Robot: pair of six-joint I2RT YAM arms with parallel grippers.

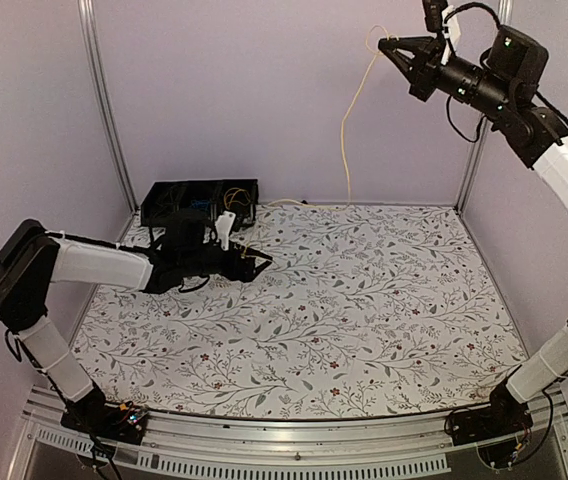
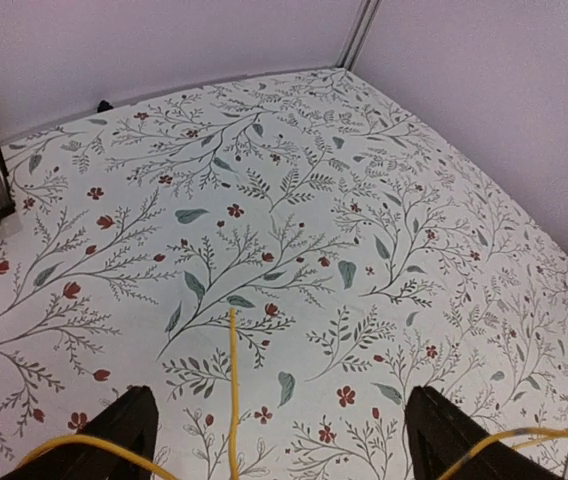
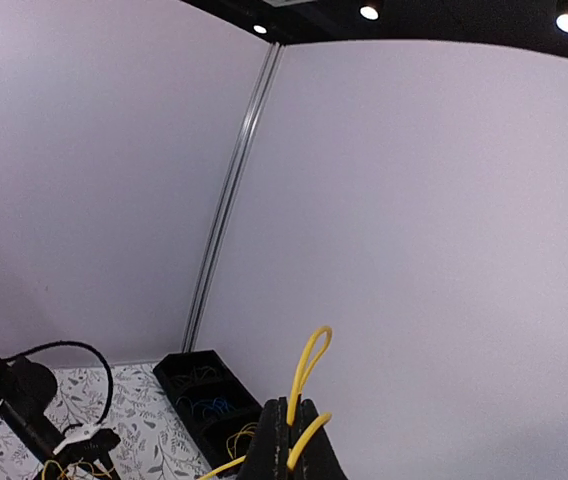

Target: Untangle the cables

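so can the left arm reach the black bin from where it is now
Probably yes: the black bin sits close beside the left fingers, which are open, with only a loose yellow cable lying nearby.

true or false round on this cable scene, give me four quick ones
1. The right gripper pinches the yellow cable high above the table. True.
2. The left gripper is clamped shut. False: its fingers stand wide apart.
3. The black tray sits at the table's far left corner. True.
4. The yellow cable lies wholly flat on the table. False: it hangs down from the right gripper.
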